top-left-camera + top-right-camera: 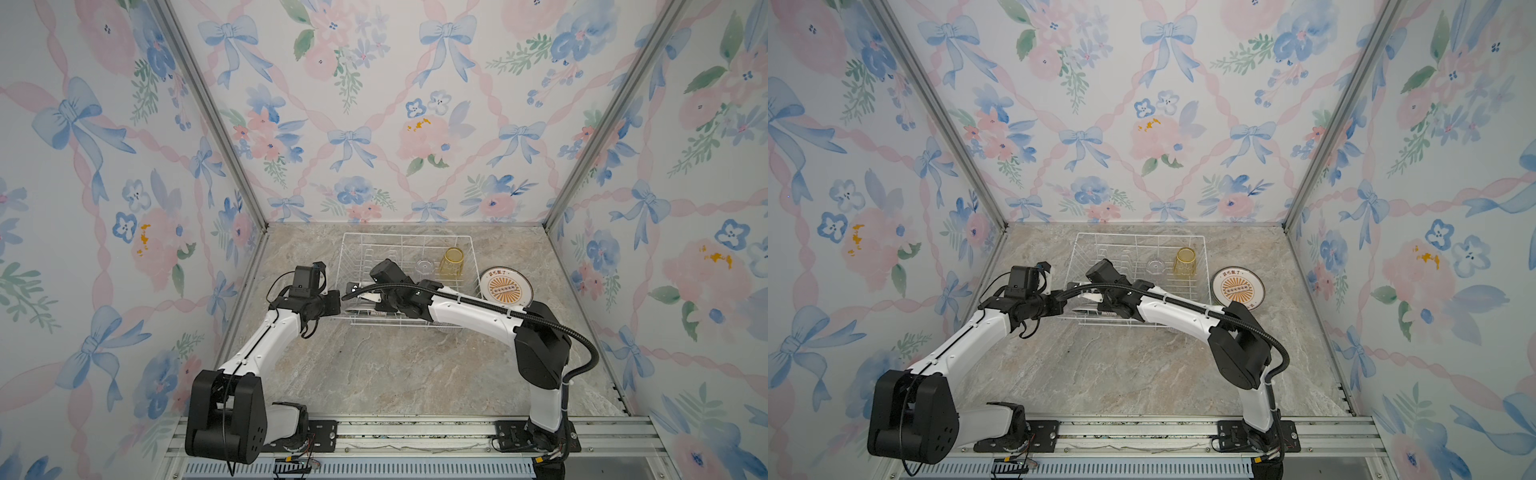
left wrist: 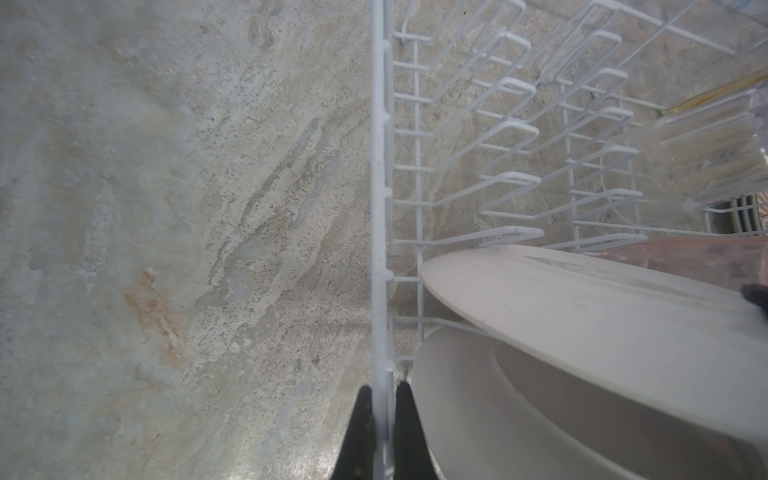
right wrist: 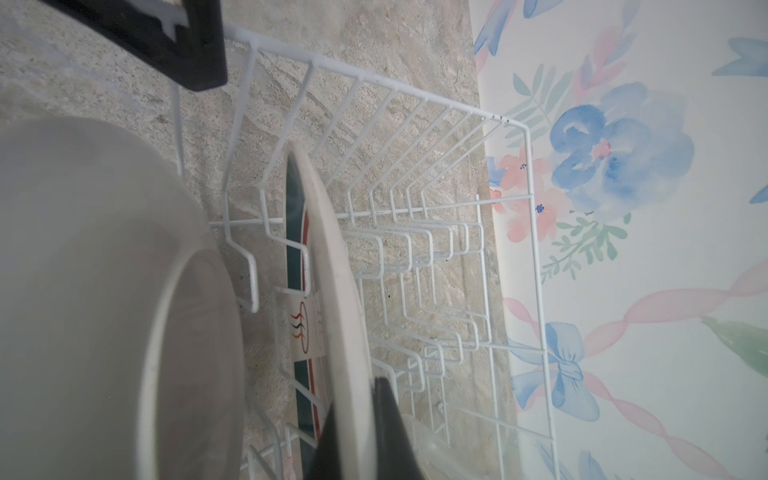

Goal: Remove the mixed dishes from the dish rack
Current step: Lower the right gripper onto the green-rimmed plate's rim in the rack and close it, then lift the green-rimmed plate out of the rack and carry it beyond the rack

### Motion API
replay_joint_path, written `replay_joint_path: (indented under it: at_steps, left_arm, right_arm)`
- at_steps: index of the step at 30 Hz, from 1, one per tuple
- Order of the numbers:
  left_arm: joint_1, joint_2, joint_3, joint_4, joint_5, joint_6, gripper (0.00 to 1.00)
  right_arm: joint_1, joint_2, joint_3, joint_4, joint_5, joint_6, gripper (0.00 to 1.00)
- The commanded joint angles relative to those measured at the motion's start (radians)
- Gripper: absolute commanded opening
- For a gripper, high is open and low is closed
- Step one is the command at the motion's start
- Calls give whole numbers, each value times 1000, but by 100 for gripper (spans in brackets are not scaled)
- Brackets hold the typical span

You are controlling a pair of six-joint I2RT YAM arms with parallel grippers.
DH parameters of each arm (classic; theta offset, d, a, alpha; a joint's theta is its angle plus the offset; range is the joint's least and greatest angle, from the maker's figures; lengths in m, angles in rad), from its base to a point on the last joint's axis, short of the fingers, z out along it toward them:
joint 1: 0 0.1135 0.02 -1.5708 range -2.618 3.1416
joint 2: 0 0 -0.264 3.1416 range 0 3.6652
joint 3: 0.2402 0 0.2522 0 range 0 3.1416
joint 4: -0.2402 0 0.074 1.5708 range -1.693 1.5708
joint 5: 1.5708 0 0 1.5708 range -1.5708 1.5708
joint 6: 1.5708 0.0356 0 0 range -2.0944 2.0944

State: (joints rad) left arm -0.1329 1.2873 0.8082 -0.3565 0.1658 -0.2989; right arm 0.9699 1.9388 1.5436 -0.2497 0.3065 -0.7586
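Clamping the left rim wire of the dish rack (image 2: 380, 166) near its front corner, the left pincer (image 2: 383, 432) was pressed together on the wire, one finger outside the rack and one inside. The right pincer (image 3: 359, 428) reached into the rack and pinched the edge of an upright plate (image 3: 332, 270), a finger on each face. A second plate (image 3: 104, 291) stood just beside it among the prongs, on the nearer side. The prongs beyond the held plate stood bare.

Toward its far right, the rack also held a yellow tumbler (image 1: 452, 261) with a clear tumbler (image 1: 424, 266) just beside it. A patterned plate (image 1: 505, 287) lay flat on the counter (image 1: 395, 365), outside the rack and just beside its right wall.

In both top views the right arm covered most of the two racked plates. The right wrist view alone showed the held plate's dark green and red rim band. The left wrist view showed only plain white backs, and a pink tumbler (image 2: 685, 257) lying behind the held plate.
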Motion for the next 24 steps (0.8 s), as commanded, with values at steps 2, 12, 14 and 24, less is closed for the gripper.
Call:
replay_joint_path:
  at_steps: [2, 12, 14, 24]
  left_arm:
    - [-23, 16, 2, -30, 64, 37, 4]
    - [-24, 10, 0, -30, 64, 35, 5]
    - [-23, 8, 0, -30, 64, 35, 5]
    - [-24, 8, 3, -30, 66, 34, 5]
  right_arm:
    - [16, -40, -43, 142, 102, -30, 0]
    - [18, -164, -83, 219, 101, -5, 0]
    - [17, -191, -100, 235, 102, -3, 0]
    - [-8, -337, -135, 255, 99, 89, 0]
